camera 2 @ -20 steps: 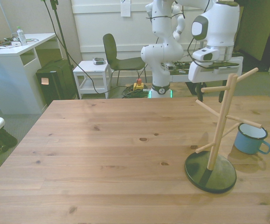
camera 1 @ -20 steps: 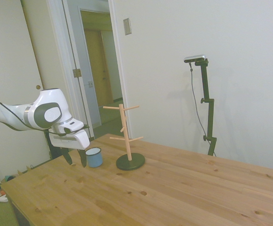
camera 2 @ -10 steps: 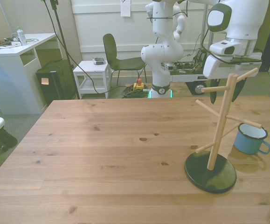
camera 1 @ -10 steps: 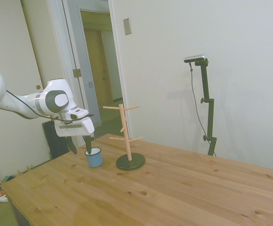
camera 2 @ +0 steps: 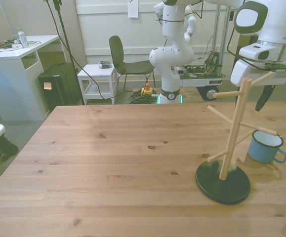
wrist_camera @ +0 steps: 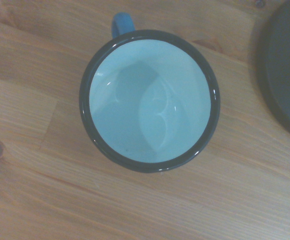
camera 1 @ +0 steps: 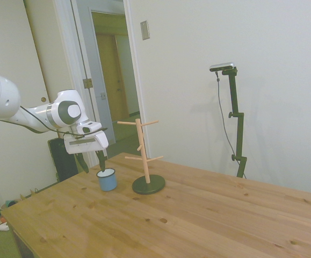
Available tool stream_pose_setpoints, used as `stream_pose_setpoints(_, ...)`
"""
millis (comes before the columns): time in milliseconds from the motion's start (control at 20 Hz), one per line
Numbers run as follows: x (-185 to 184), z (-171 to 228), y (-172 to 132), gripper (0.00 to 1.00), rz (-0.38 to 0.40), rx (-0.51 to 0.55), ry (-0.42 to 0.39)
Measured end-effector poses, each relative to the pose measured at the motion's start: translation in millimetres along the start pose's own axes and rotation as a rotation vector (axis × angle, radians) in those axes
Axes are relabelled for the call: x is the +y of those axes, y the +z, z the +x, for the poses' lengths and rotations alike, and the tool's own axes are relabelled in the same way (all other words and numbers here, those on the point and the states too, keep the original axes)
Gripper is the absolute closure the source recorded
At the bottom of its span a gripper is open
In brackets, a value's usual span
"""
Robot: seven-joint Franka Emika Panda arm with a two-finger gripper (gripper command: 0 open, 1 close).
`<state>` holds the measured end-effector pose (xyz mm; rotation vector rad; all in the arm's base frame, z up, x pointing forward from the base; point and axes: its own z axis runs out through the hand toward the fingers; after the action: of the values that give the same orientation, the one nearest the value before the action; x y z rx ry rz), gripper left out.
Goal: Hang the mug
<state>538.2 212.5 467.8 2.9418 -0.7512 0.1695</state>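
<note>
Since a second ago the pincer (camera 1: 91, 161) has swung across from beside the mug (camera 1: 107, 179) to hang above and just to one side of it; the mug and the peg stand (camera 1: 146, 161) have not shifted. Its two dark fingers are spread wide and point down, touching nothing; in the side view one fingertip hangs just over the mug's rim.

One mug stands upright on the counter (camera 1: 187, 215), just beside the stand's dark round base and apart from it, near the counter's edge at the front view's right. Its handle (camera 2: 281, 157) points toward the front view's right. From the wrist, the mug (wrist_camera: 150, 100) is seen from straight above: dark rim, pale inside, nothing in it, with the stand's base (wrist_camera: 285, 65) close by.

One stand, with a single upright post and six pegs (camera 2: 229, 93) that can be counted in the front view, none carrying anything.

No brand or writing can be read on the mug, the stand or the arm.
</note>
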Motion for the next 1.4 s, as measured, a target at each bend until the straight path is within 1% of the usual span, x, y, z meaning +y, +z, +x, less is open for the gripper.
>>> stream_pose_setpoints(150,-0.5,3.6,11.7,0.0,-0.017,-0.009,-0.002)
stream_pose_setpoints(350,-5.8,1.9,16.4,0.0,-0.025,-0.008,-0.016)
stream_pose_setpoints(700,-31.1,7.4,18.8,0.0,-0.019,0.004,-0.046)
stream_pose_setpoints(1000,-58.5,11.1,33.3,0.0,-0.028,-0.007,-0.069)
stream_pose_setpoints(1300,-69.0,17.6,35.5,0.0,-0.031,-0.007,-0.066)
stream_pose_setpoints(1400,-71.7,18.5,41.2,0.0,-0.035,-0.013,-0.068)
